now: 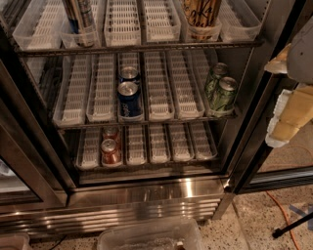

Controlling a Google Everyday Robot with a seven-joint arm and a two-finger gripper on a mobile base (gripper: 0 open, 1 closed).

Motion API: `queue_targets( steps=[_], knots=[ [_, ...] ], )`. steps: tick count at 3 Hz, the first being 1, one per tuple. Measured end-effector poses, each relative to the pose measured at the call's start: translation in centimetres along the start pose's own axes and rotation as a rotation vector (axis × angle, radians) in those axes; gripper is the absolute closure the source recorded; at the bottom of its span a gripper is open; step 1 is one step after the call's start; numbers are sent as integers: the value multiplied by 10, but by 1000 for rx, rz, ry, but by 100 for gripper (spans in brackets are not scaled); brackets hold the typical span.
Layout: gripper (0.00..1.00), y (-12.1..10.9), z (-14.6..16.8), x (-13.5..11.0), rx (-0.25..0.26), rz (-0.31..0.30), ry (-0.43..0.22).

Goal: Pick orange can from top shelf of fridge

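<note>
Orange can (201,18) sits in a clear lane tray on the top shelf (146,49) of the fridge (146,195), up around 1 o'clock, untouched. The hand (288,117) hangs out at 3 o'clock, outside the door frame and well apart from the can. It's wide open. So basically nothing's done yet: reach, grab and pull-out are all left.

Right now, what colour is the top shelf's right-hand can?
Golden-orange with dark lettering, the orange can; camera view; gripper hangs far right.

Speckled floor (249,224); clear plastic bin (146,225) in front
</note>
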State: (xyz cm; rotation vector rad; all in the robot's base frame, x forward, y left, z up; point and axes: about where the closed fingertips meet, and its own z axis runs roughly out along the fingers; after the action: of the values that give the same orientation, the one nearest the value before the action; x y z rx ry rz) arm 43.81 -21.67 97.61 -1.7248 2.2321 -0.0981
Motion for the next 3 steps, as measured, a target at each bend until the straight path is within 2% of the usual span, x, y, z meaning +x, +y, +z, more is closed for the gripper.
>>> queue_targets(
  steps=[1, 2, 3],
  knots=[
    [0, 0, -1, -1, 8, 2, -2],
    [0, 3, -2, -11, 19, 29, -67],
    [0, 9, -1, -22, 35, 83, -211]
  ],
)
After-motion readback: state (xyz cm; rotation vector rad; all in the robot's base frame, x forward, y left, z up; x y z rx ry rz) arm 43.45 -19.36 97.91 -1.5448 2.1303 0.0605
